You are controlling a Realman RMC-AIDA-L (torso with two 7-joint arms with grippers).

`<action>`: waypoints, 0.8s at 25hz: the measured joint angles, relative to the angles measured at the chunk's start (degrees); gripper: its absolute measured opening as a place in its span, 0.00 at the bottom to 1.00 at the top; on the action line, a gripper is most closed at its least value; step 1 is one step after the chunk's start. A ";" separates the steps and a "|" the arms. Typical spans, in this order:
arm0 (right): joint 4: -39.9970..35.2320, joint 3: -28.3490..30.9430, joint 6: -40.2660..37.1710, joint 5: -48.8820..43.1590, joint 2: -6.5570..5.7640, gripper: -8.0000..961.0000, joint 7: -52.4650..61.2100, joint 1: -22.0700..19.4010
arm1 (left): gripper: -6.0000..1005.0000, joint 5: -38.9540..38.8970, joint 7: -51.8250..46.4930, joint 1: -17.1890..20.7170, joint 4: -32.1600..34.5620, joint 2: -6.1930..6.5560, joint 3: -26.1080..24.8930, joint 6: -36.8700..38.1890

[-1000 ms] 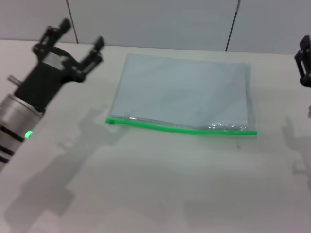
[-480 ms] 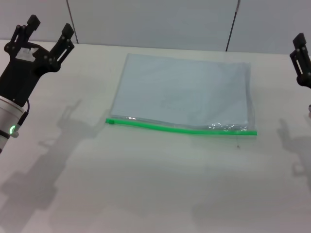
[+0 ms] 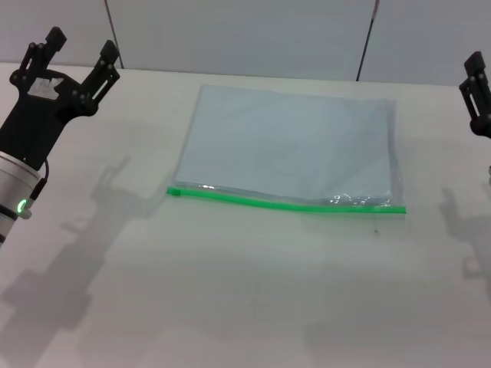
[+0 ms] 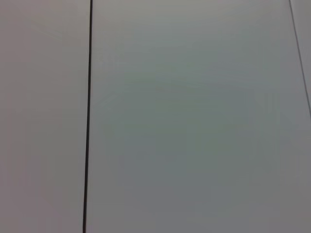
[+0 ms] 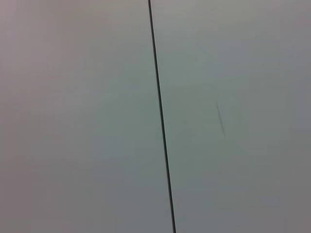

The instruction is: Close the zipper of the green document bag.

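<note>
Green document bag point(image 3: 288, 149) lay flat on the counter point(image 3: 230, 291), zipper strip point(image 3: 285, 203) nearest you, well right of your left gripper point(image 3: 74, 52), fingers spread, raised clear. Right gripper point(image 3: 477, 88) at edge, fingers: can't tell.

Even, bright overhead light falls on the matte white table point(image 3: 230, 307), where soft grey shadows spread at 8 and 3 o'clock. Small glints mark the clear plastic document bag point(image 3: 291, 146) near its green zipper strip point(image 3: 284, 202). Both wrist views show flat, featureless grey wall panels.
</note>
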 joint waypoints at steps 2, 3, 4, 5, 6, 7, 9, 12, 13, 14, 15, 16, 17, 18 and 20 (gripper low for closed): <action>-0.09 0.00 0.00 0.00 -0.01 0.73 0.00 0.06 | 0.84 0.00 0.00 0.00 0.00 0.00 0.04 0.00; -0.12 0.00 0.01 0.00 -0.01 0.73 0.00 0.08 | 0.84 0.00 -0.01 0.00 0.00 0.00 0.06 0.00; -0.14 0.00 0.01 0.00 -0.01 0.73 0.00 0.08 | 0.84 0.00 -0.01 -0.01 0.00 0.00 0.09 -0.01; -0.16 0.00 0.01 0.00 -0.01 0.73 0.00 0.08 | 0.84 0.00 0.00 -0.02 0.00 0.00 0.09 0.00; -0.19 0.00 0.02 0.00 -0.01 0.73 0.00 0.08 | 0.84 0.00 0.02 -0.02 0.00 0.00 0.08 -0.01; -0.25 0.00 0.02 0.00 -0.01 0.73 0.00 0.08 | 0.84 0.00 0.04 -0.01 0.00 0.00 0.02 0.00; -0.39 0.00 0.00 0.00 -0.01 0.73 0.00 0.06 | 0.84 0.00 0.07 0.02 0.00 0.00 -0.09 0.00; -0.42 0.00 -0.05 0.00 -0.01 0.73 0.00 0.02 | 0.84 0.00 0.13 0.02 0.00 0.00 -0.10 -0.01; -0.42 0.00 -0.06 0.00 -0.01 0.73 0.00 0.03 | 0.84 0.00 0.12 0.02 0.00 0.00 -0.11 -0.01; -0.42 0.00 -0.06 0.00 -0.01 0.73 0.00 0.05 | 0.84 0.00 0.12 0.02 0.00 0.00 -0.12 -0.01; -0.42 0.00 -0.07 -0.01 -0.01 0.73 0.00 0.09 | 0.84 0.00 0.11 0.01 0.00 0.00 -0.12 -0.01; -0.42 0.00 -0.07 -0.01 -0.01 0.73 0.00 0.12 | 0.84 0.00 0.08 0.01 0.00 0.00 -0.12 0.00; -0.42 0.00 -0.06 -0.03 -0.01 0.73 0.00 0.14 | 0.84 0.00 0.06 0.01 0.00 0.00 -0.12 -0.01; -0.42 0.00 -0.06 -0.05 -0.01 0.73 0.00 0.15 | 0.84 0.00 0.06 0.00 0.00 0.00 -0.12 0.00; -0.42 0.00 -0.05 -0.07 -0.01 0.73 0.00 0.15 | 0.84 0.00 0.08 0.00 0.00 0.00 -0.12 0.00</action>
